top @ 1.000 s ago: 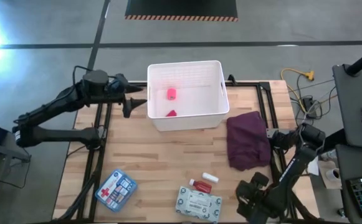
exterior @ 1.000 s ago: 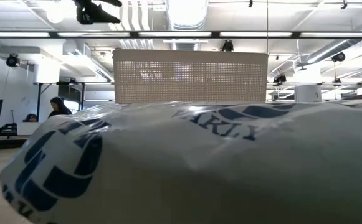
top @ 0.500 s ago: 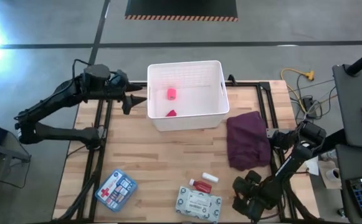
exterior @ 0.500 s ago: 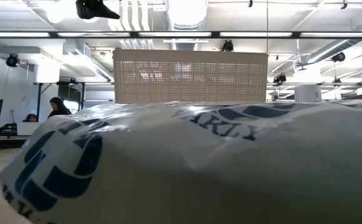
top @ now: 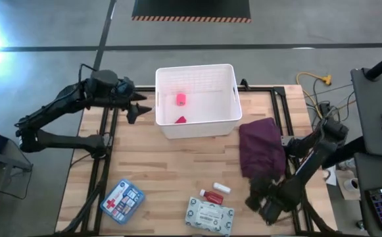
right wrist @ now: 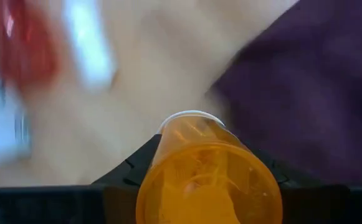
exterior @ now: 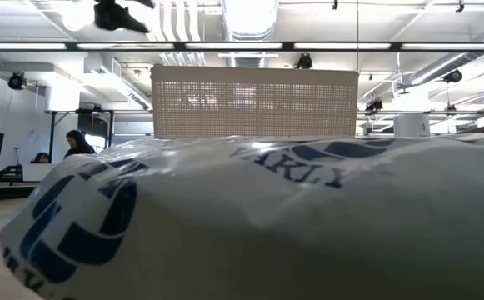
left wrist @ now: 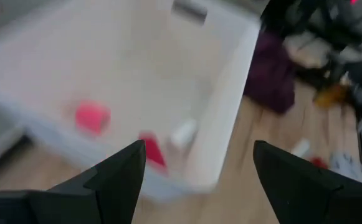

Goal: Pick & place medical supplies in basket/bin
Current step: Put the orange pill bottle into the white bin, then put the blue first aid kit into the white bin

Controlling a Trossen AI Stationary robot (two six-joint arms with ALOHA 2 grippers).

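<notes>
The white bin [top: 197, 115] stands at the table's far middle, holding a pink roll [top: 181, 99], a red piece [top: 181, 120] and a small white item [left wrist: 184, 132]. My left gripper [top: 138, 108] hovers open just left of the bin's left wall. Near the table's near right corner my right gripper [top: 260, 197] is shut on an orange vial [right wrist: 202, 180] with a white cap. A blue-white pouch [top: 121, 199], a pale green wipes pack [top: 208, 215] and a red-white tube [top: 214, 193] lie on the near part of the table. My right gripper pinches the orange vial between its two fingers [right wrist: 131, 169], which sit on the vial's opposite round sides [right wrist: 159, 186]. The vial lies along the fingers, its white cap end [right wrist: 190, 118] pointing away from the wrist. Whether it is clear of the table, I cannot tell.
A maroon cloth [top: 263, 148] lies crumpled at the right, just beyond my right gripper. In the low view the wipes pack [exterior: 258, 225] fills the foreground, and the bin's lattice wall [exterior: 254, 102] shows behind it. Bare wood lies between the bin and the near items.
My right gripper has gone a little toward the table's far edge, up to the maroon cloth's near edge, and its arm has swung the same way.
</notes>
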